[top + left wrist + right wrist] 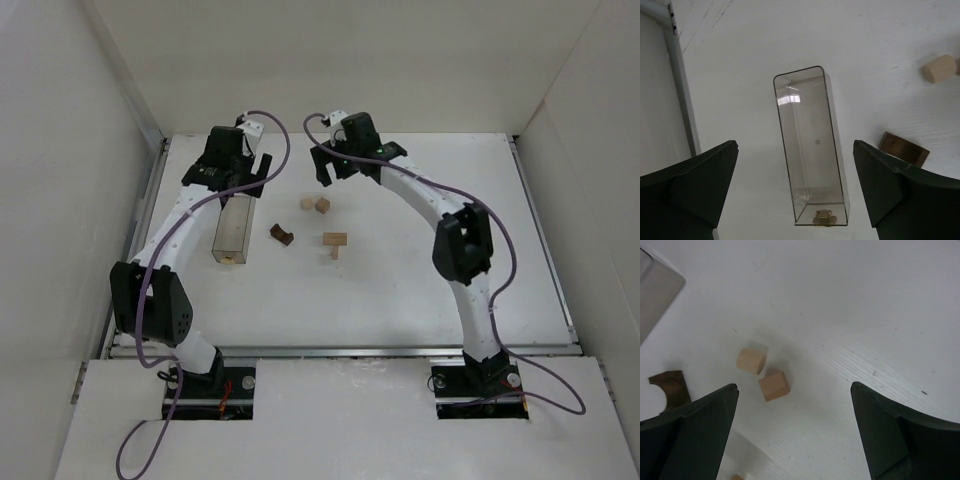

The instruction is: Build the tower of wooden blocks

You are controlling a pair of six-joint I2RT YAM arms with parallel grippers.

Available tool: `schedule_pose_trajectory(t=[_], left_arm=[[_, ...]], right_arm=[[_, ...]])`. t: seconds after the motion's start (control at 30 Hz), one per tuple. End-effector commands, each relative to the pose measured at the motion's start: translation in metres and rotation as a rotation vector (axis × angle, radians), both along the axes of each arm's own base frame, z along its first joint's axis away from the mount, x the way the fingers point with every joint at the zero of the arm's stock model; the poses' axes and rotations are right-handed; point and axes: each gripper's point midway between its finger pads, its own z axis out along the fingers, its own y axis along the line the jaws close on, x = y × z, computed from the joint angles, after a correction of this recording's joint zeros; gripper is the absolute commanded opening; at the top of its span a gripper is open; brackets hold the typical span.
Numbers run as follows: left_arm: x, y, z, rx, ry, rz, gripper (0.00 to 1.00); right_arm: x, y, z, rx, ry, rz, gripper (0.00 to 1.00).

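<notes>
We see both claws spread wide, holding nothing. The left gripper (228, 175) hangs over the far end of a clear plastic box (810, 145). The right gripper (358, 160) hangs over the white table (420, 270), whose matt top shows a faint grain.

The box is long, glossy and thin-walled, with rounded corners and a small brass-coloured latch (823, 216) at one end.

The wood block tower (335, 241) lies between the arms, right of the box. It is only a pale tan crosspiece on a short post, forming a T; we cannot tell whether it stands or lies flat. A dark brown arch block (281, 235), smooth with a curved cut-out, sits apart between box and T. Farther back, a stubby pale cylinder (751, 361) and a pale cube (774, 385) lie just beside each other.
</notes>
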Motion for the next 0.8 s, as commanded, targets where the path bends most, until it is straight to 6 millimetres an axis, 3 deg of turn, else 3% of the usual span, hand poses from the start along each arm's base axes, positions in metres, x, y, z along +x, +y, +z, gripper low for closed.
schedule_pose_trajectory(t=[0.0, 0.07, 0.23, 0.5, 0.7, 0.77], left_arm=[[0.000, 0.028, 0.030, 0.013, -0.134, 0.177, 1.00], [0.001, 0.034, 0.025, 0.018, -0.139, 0.194, 1.00], [0.002, 0.044, 0.022, 0.012, -0.144, 0.230, 1.00], [0.012, 0.049, 0.019, 0.008, -0.158, 0.269, 1.00], [0.014, 0.048, 0.018, -0.012, -0.159, 0.282, 1.00], [0.014, 0.047, 0.018, -0.020, -0.159, 0.287, 1.00]], right_arm=[[-0.009, 0.016, -0.023, -0.032, 0.092, 0.058, 1.00], [-0.014, 0.030, -0.037, -0.057, 0.092, 0.107, 1.00], [-0.018, 0.033, -0.079, -0.094, 0.154, 0.154, 0.94], [-0.025, 0.046, -0.118, -0.121, 0.199, 0.202, 0.83], [-0.020, 0.044, -0.133, -0.140, 0.205, 0.185, 0.59], [-0.020, 0.051, -0.128, -0.133, 0.188, 0.194, 0.50]])
